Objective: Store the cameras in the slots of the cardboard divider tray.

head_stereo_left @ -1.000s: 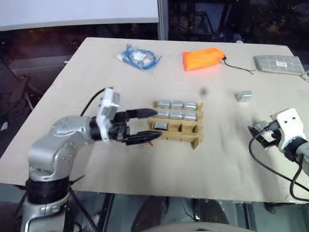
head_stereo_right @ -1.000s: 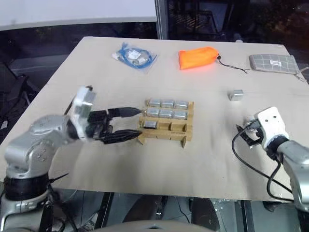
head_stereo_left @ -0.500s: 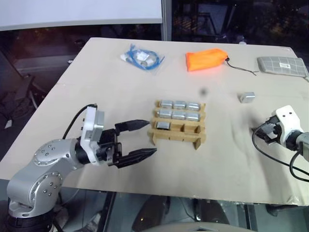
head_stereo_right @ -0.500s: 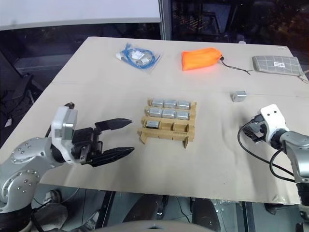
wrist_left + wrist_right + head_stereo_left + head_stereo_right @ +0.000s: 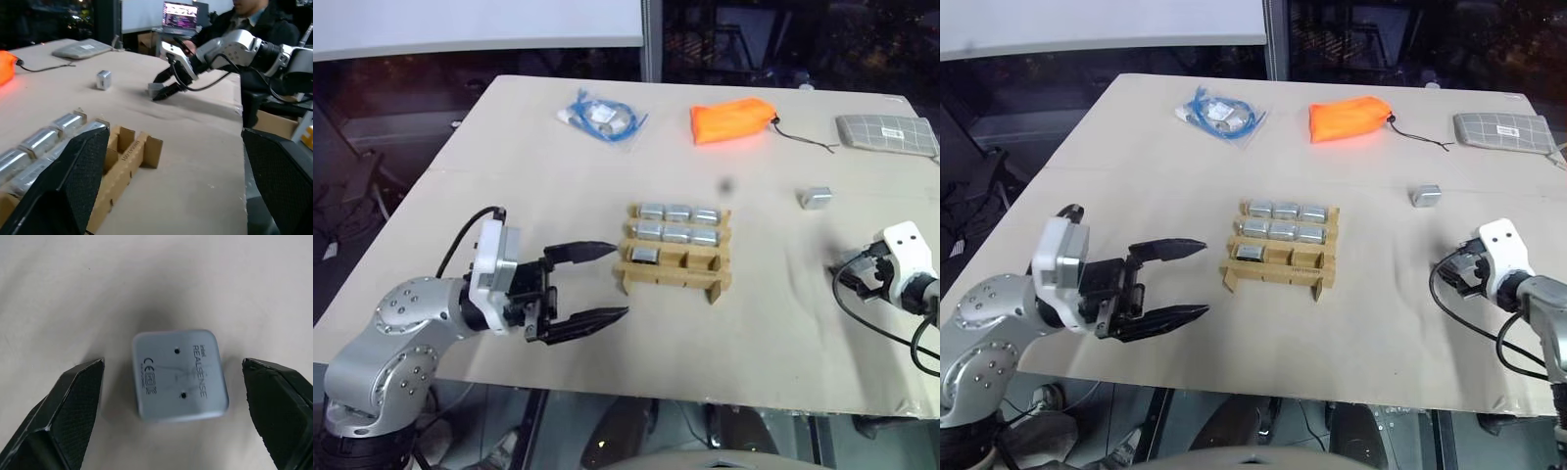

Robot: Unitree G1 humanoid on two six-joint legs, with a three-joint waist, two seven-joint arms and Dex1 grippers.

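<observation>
Right tool (image 5: 173,416) straddles silver-grey, round-cornered camera (image 5: 179,374).

We count seven cameras (image 5: 676,222) slotted in one cardboard divider tray (image 5: 673,267), two loose cameras (image 5: 814,198) on the table, plus one orange pouch (image 5: 731,119), one grey pad (image 5: 886,134), one blue cable bag (image 5: 602,117).

Bare table (image 5: 558,196) between left gripper (image 5: 597,284) and cardboard divider tray (image 5: 672,274); approach unobstructed. Tray: back and middle rows full of cameras (image 5: 677,211); front row left slot occupied, two slots beside it open from above. Right gripper (image 5: 173,396) fingers spread either side of camera on table (image 5: 179,374), gaps both sides. Lone camera (image 5: 814,198), orange pouch (image 5: 731,119), patterned pad (image 5: 886,133), blue cable bag (image 5: 601,117) sit far side, well apart.
</observation>
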